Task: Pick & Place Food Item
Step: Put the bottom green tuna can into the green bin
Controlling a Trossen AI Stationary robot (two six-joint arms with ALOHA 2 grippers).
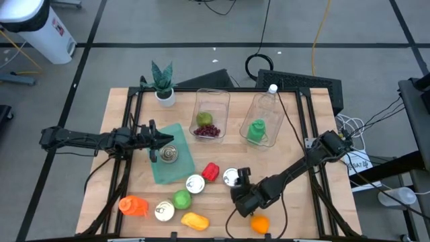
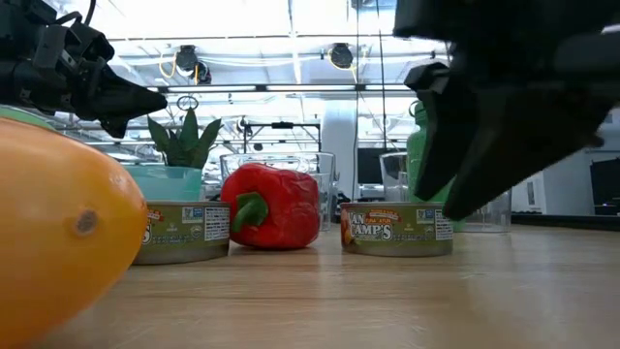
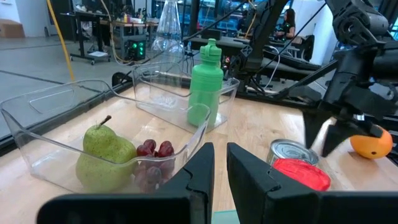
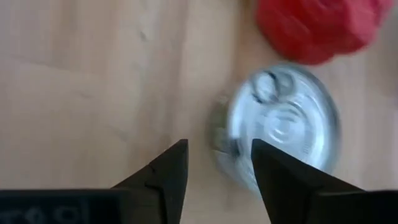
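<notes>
Loose food lies on the wooden table (image 1: 282, 168): a red pepper (image 1: 210, 172), an orange (image 1: 259, 224), a green fruit (image 1: 181, 199), a yellow fruit (image 1: 193, 220) and several tins. My right gripper (image 1: 239, 185) is open and empty. It points down beside a silver tin (image 4: 283, 134) that stands next to the pepper (image 4: 317, 25). My left gripper (image 1: 160, 139) is shut and empty. It hangs level over a teal cloth (image 1: 168, 168), beside a tin (image 1: 168, 154) standing on that cloth. A clear tub (image 1: 211, 114) holds a pear (image 3: 106, 152) and grapes (image 3: 155, 152).
A second clear tub (image 1: 261, 121) holds a green bottle (image 3: 205, 81). A potted plant (image 1: 163, 84) stands at the far left. An orange item (image 1: 133, 206) and two more tins (image 1: 163, 211) (image 1: 195, 183) sit near the front edge. The table's right half has bare wood.
</notes>
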